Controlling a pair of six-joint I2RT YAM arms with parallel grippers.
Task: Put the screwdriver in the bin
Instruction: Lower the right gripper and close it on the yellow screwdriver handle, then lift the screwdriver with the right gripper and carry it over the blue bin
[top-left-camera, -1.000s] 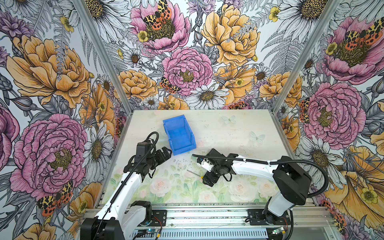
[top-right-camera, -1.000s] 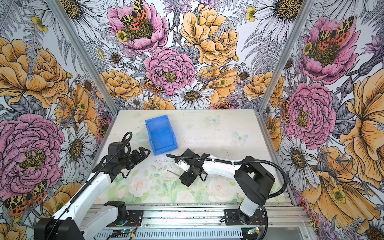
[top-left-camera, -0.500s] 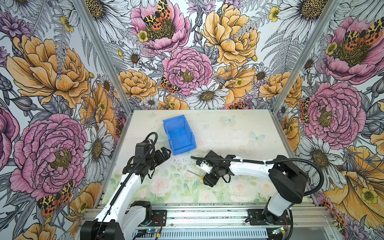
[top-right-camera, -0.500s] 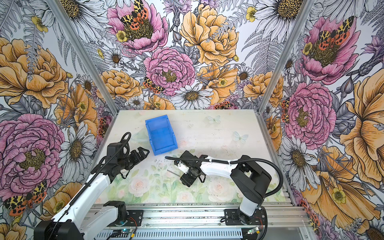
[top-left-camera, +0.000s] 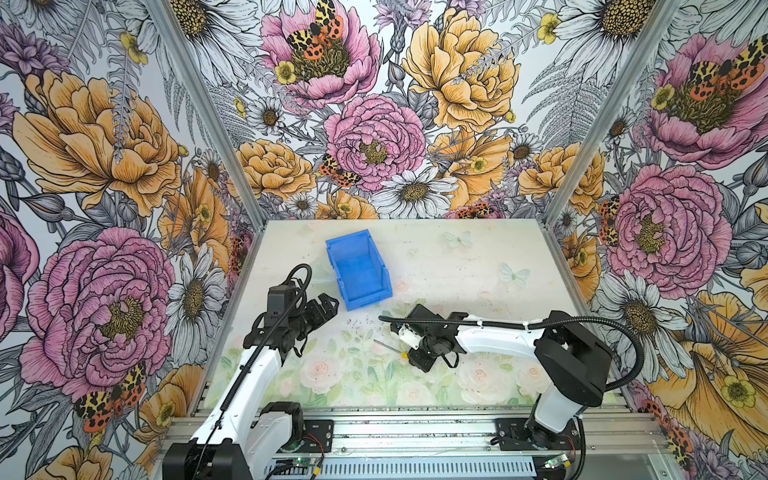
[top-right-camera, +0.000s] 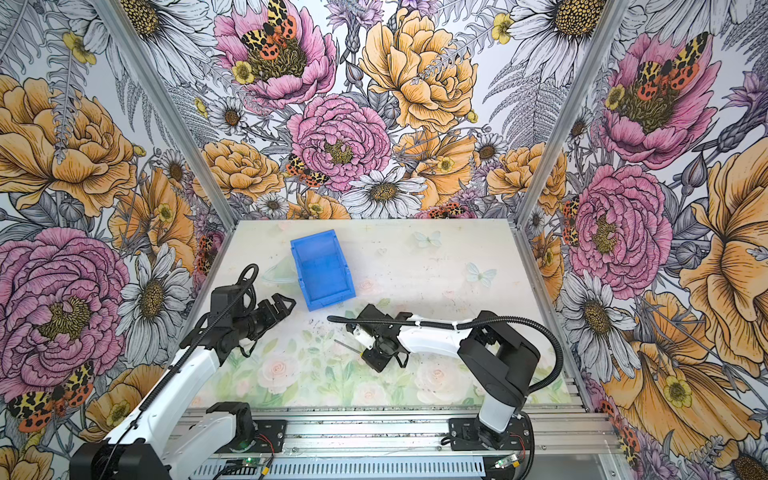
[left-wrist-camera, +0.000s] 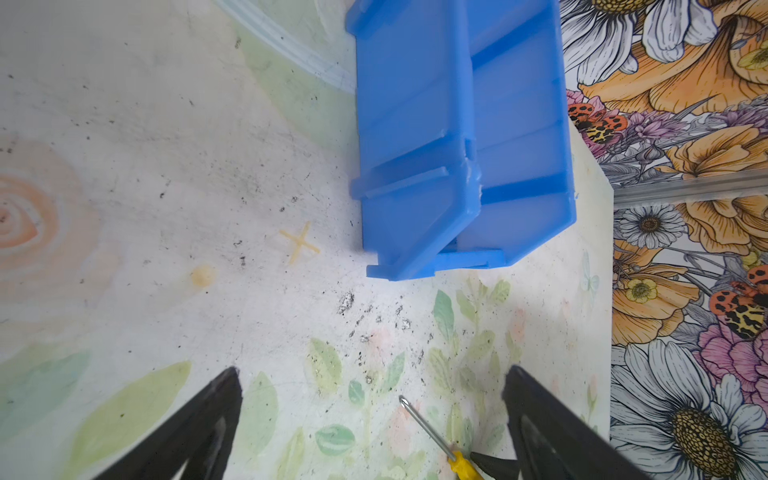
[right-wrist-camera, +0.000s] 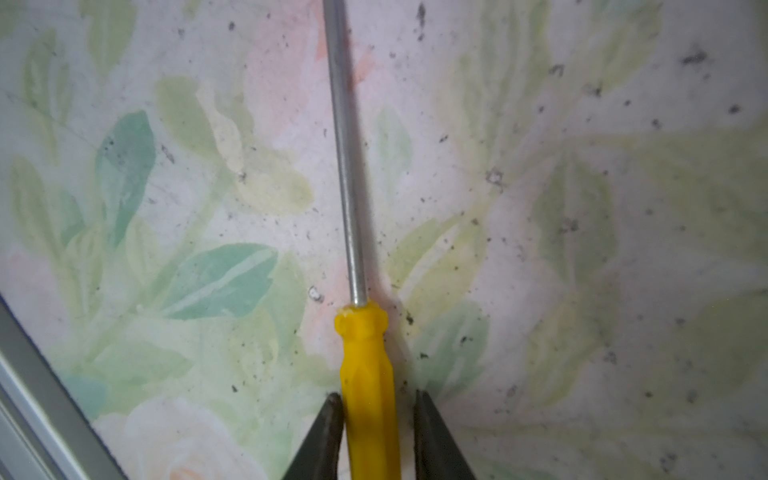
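Note:
The screwdriver (right-wrist-camera: 368, 374) lies flat on the table, yellow handle toward my right arm and thin silver shaft (top-left-camera: 388, 347) pointing left. My right gripper (right-wrist-camera: 376, 397) is low over it in both top views (top-right-camera: 370, 356), its fingers shut on the handle from both sides. The blue bin (top-left-camera: 357, 270) stands open-topped further back and to the left, with nothing inside. My left gripper (top-left-camera: 328, 305) hovers open just in front of the bin's near left corner. Its wrist view shows the bin (left-wrist-camera: 457, 124) ahead and the screwdriver (left-wrist-camera: 424, 424) low between its fingers.
The floral table surface (top-left-camera: 478, 270) is ringed by patterned walls on three sides. A metal rail (top-left-camera: 415, 432) runs along the front edge, where both arm bases are mounted. Dark scuff marks (left-wrist-camera: 357, 307) dot the table between bin and screwdriver.
My right gripper's fingers have closed from wide apart onto the screwdriver's handle, and the arm has crept slightly left. The left arm, bin and screwdriver have stayed put.

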